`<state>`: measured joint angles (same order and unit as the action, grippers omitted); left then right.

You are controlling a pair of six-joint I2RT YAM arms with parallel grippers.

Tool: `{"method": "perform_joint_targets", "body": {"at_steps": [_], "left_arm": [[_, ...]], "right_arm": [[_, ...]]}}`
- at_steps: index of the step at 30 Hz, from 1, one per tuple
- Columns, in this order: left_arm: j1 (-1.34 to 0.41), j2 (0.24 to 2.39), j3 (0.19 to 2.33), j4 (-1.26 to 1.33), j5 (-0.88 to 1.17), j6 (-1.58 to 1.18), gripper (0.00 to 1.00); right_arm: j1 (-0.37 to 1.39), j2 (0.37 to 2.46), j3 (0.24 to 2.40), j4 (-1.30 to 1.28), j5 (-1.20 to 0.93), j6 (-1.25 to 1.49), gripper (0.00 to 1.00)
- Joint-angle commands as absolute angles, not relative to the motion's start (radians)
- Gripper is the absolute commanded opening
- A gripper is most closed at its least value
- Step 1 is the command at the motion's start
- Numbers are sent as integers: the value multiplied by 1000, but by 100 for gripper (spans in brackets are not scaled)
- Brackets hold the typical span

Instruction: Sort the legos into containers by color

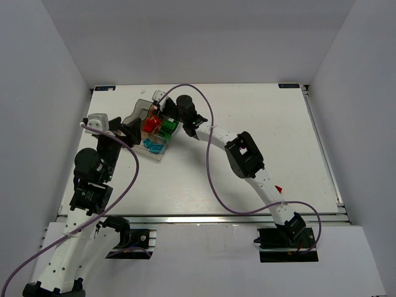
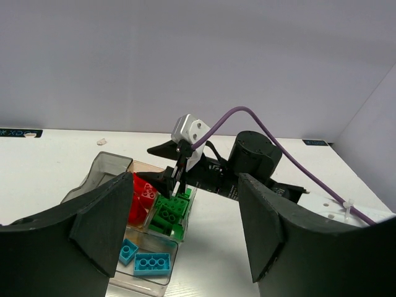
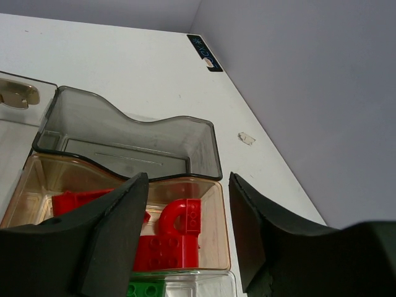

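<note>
Now on the desk (image 1: 291, 124), tray (image 1: 139, 114) between both arms. Right tool (image 3: 189, 182) spread wide, empty, poised above red legos (image 3: 176, 238) in the brownish compartment. Left tool (image 2: 185, 179) also wide, holding nothing, facing the tray. Green legos (image 2: 167, 213) next compartment along, cyan legos (image 2: 151, 263) in the end one.

On the table (image 1: 260, 124) the tray (image 1: 141, 112) sits upper left of centre, with legos (image 1: 162, 127) in its compartments. The right gripper (image 1: 164, 117) is over the tray's back edge and the left gripper (image 1: 129, 132) just left of it. A lone brick (image 1: 279, 189) lies lower right, well apart from the tray.
</note>
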<state>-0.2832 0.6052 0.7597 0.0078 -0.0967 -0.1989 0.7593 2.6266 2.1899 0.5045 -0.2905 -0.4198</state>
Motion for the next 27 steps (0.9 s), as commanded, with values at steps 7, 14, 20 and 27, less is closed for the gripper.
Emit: {"method": "perform_joint_targets", "body": {"at_steps": [7,14,20,27], "left_arm": [[-278,617,749,20,-87,-198,74],[-278,618,750,32,-23,-213,37],[-278,630,752,35,-2,-224,43],[-278,621,750,37,-2,-226,66]], "right_arm": [[712,2416,2247,236,-307,-322,27],[577,2065,2090,-715,-774,-920,33],[543,1757,1645,-1058,-510,-1178,66],[439,1441,1109,-758,-152,-876,81]]}}
